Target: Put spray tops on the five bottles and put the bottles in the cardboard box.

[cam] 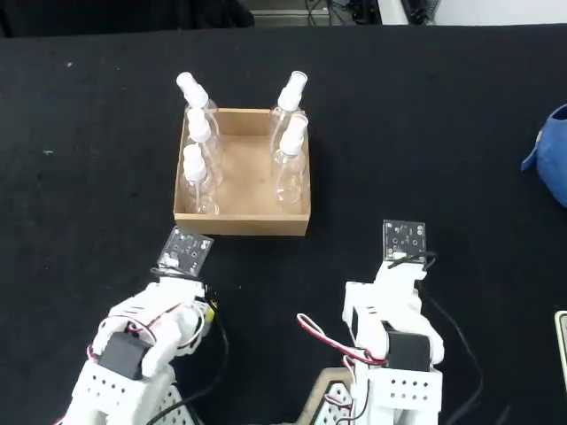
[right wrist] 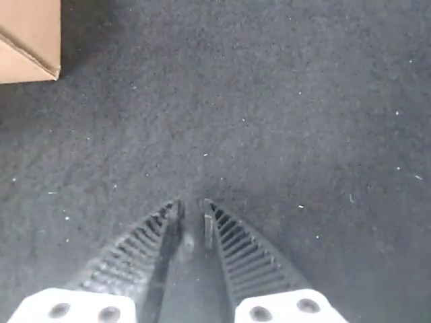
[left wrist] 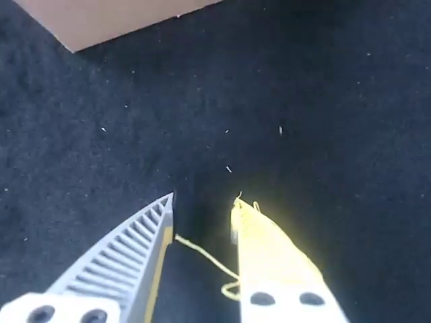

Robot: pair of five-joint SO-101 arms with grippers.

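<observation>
Looks done: five capped spray bottles (cam: 199,181) stand in the cardboard box (cam: 241,224). Your left gripper (left wrist: 202,200) is slightly parted, right gripper (right wrist: 192,204) nearly closed, both empty. Don't bump the box.

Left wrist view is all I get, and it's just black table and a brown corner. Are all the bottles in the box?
Observer: Yes. The five bottles stand upright in the cardboard box, three along one side and two along the other.
Operator: Do they have their sprayer hats on?
Observer: Each one wears a white spray top.
Operator: Where's the other arm?
Observer: The right tool is over bare table on the near side of the box. Its jaws are almost together and it holds nothing.
</observation>
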